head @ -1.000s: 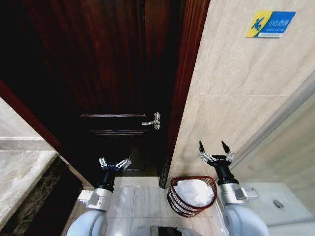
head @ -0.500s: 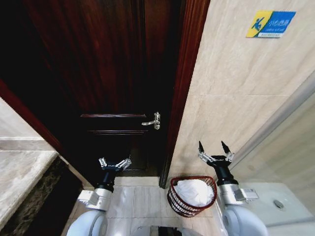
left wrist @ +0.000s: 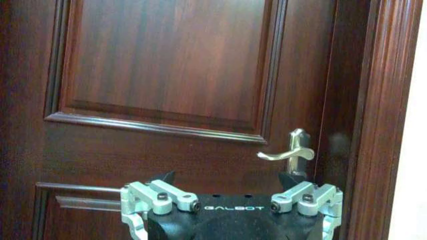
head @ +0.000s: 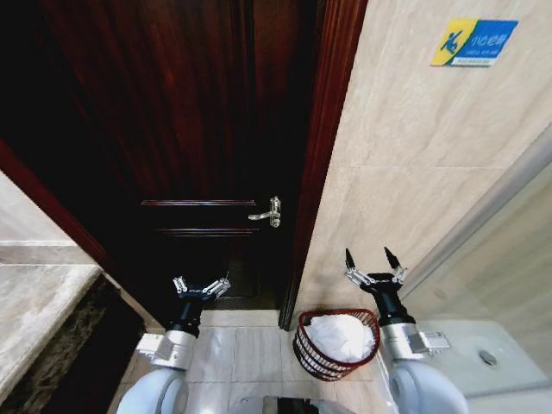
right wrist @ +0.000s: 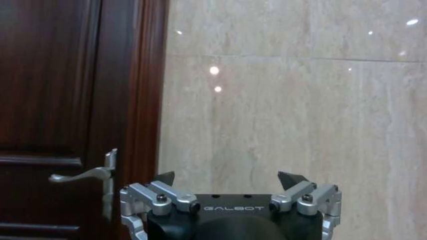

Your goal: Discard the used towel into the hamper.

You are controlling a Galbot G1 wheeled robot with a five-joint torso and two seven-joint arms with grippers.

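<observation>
- A marble bench [head: 34,302] runs along the far left of the head view, beside the dark wooden door.
- The left claw [head: 201,287] is raised in front of the lower part of the door [head: 198,129], its 2 fingers spread apart and gripping nothing.
- In the left wrist view the left claw [left wrist: 228,179] points straight at the door panel, with only its dark fingertips [left wrist: 163,177] rising above the silver knuckles; the lever handle [left wrist: 288,152] sits just beyond it, near the door frame.
- The same silver handle [head: 267,213] shows in the head view, on the door's edge next to the reddish-brown frame [head: 323,155].
- The hamper [head: 307,345] stands on the tiled floor [head: 233,354] at the foot of the frame, against the pale stone wall and between the 2 arms, nearer the right one.
- A white towel [head: 338,335] lies bunched inside the hamper, filling most of it and staying below the wire rim.
- The right claw [head: 371,261] is held above and just beyond the hamper's far right rim, fingers wide apart and empty, pointing up along the wall [head: 414,164].
- In the right wrist view the right claw [right wrist: 230,178] faces the glossy wall, with the door frame and handle to one side.
- A blue and yellow sign [head: 474,41] is fixed high on the wall.
</observation>
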